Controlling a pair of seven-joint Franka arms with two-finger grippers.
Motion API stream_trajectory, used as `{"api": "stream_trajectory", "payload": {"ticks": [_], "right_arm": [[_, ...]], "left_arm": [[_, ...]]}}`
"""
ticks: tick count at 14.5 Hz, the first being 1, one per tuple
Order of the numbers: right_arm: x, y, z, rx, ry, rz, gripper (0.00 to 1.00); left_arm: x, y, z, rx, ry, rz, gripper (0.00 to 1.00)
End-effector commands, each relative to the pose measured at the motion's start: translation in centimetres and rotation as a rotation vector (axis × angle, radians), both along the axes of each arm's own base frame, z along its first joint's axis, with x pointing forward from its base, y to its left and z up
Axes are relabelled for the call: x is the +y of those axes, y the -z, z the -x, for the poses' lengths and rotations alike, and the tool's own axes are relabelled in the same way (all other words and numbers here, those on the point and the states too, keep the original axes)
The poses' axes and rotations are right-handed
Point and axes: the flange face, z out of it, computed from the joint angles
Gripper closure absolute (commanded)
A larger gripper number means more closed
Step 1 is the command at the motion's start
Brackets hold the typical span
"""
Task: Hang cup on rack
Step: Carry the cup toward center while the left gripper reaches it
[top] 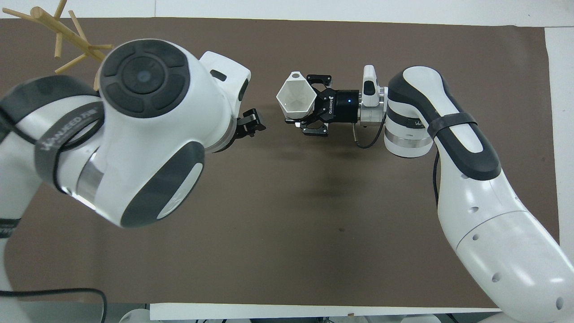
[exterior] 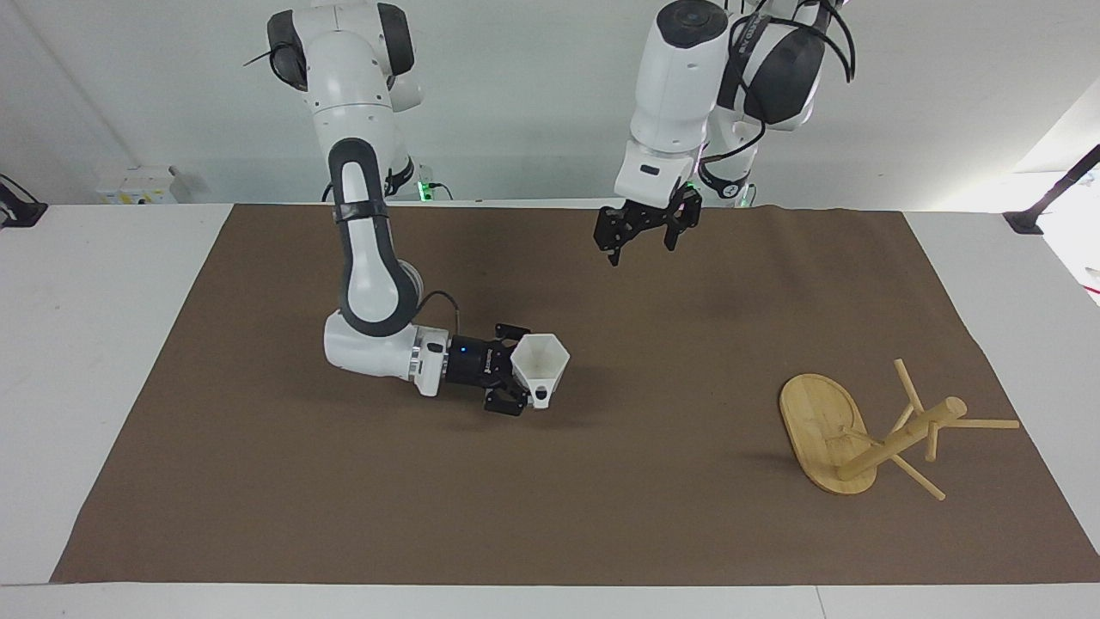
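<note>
The white faceted cup [exterior: 540,361] is held mouth up, low over the middle of the brown mat, by my right gripper [exterior: 521,381], which lies level and is shut on the cup's side. It also shows in the overhead view [top: 293,95], with the right gripper [top: 299,109] on it. My left gripper [exterior: 641,247] hangs open and empty in the air over the mat's robot-side middle; its tips show in the overhead view [top: 251,125]. The bamboo rack [exterior: 894,437] stands on its oval base [exterior: 816,417] toward the left arm's end. In the overhead view the left arm hides most of the base, and the pegs [top: 58,33] show.
The brown mat [exterior: 344,499] covers most of the white table [exterior: 77,284]. A black clamp [exterior: 1027,222] sits on the table past the mat at the left arm's end.
</note>
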Motion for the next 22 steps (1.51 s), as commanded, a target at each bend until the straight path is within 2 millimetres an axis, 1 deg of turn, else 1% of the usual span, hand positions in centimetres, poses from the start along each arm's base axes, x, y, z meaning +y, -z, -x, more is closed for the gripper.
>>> {"api": "stream_trajectory", "payload": {"ticks": [1,2,5,8,9,10,11,12,16,17,18,21,22], "right_arm": [[2.2,-1.1,0.8,-0.060,0.026,-0.054,0.71],[3.2,-1.5,1.1,-0.084,0.032,-0.062,0.71],[4.5,-2.5,1.6,-0.111,0.038,-0.043,0.71],[4.6,-2.6,1.6,-0.133,0.038,-0.037,0.70],[4.4,-2.5,1.5,-0.141,0.046,-0.026,0.70],[4.4,-2.5,1.5,-0.143,0.045,-0.025,0.70],[4.4,-2.5,1.5,-0.143,0.045,-0.025,0.70],[4.4,-2.5,1.5,-0.143,0.048,-0.023,0.69],[4.5,-2.7,1.3,-0.144,0.053,-0.024,0.69],[4.5,-2.6,1.3,-0.142,0.053,-0.023,0.68],[4.5,-2.6,1.4,-0.142,0.053,-0.023,0.67],[4.5,-2.6,1.4,-0.141,0.052,-0.021,0.66],[4.4,-2.5,1.4,-0.140,0.052,-0.021,0.62]], "left_arm": [[-2.8,1.5,-2.3,-0.022,-0.034,-0.016,0.00],[-3.2,1.8,-2.7,-0.023,-0.036,-0.013,0.00],[-3.3,2.4,-3.8,-0.046,-0.044,0.007,0.00],[-3.4,3.4,-4.6,-0.056,-0.050,0.016,0.01],[-3.6,3.5,-4.5,-0.053,-0.047,0.018,0.08],[-3.7,3.8,-4.4,-0.046,-0.050,0.020,0.26],[-3.6,3.9,-4.5,-0.042,-0.061,0.023,0.83],[-3.4,4.2,-4.9,-0.052,-0.078,0.035,1.00],[-3.0,4.3,-6.4,-0.115,-0.095,0.094,1.00],[-3.0,4.5,-6.5,-0.118,-0.097,0.097,1.00],[-3.0,5.4,-6.7,-0.113,-0.098,0.093,1.00],[-3.0,5.6,-6.8,-0.115,-0.099,0.096,1.00],[-3.1,5.5,-6.7,-0.116,-0.098,0.097,1.00]]}}
